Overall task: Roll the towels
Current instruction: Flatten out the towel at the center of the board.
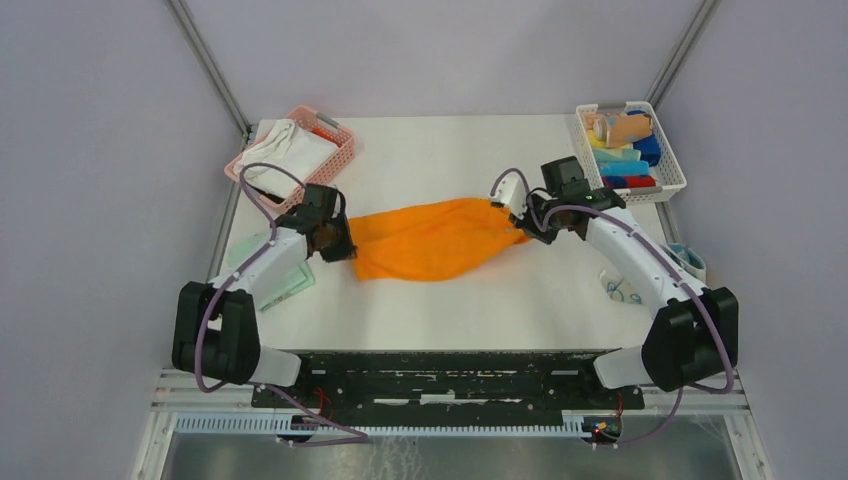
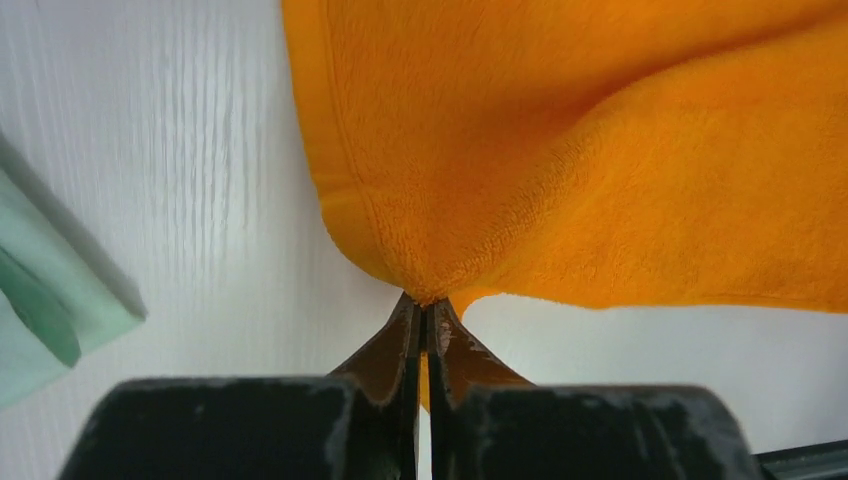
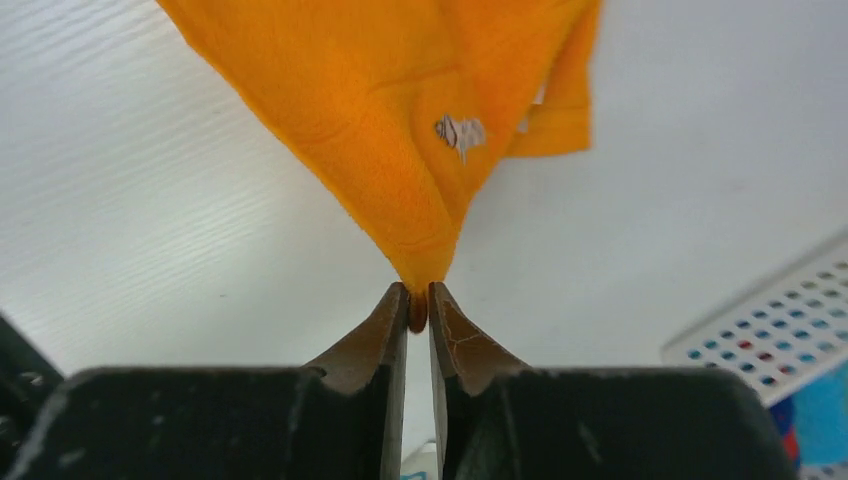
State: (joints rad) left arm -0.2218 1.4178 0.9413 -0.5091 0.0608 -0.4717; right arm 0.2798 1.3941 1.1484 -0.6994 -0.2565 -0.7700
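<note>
Item: left claw (image 2: 428, 308), clamped on the left corner of the orange towel (image 1: 435, 240). Towel lies mid-table (image 1: 450, 310), stretched between both claws, long axis left to right. Right claw (image 3: 419, 300): narrow, right corner pinched at its tips. Neither arm is nearer.

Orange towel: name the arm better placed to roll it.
Likely left: the left gripper clamps the orange towel tight; the right gripper pinches only a tip, jaws slightly apart.
</note>
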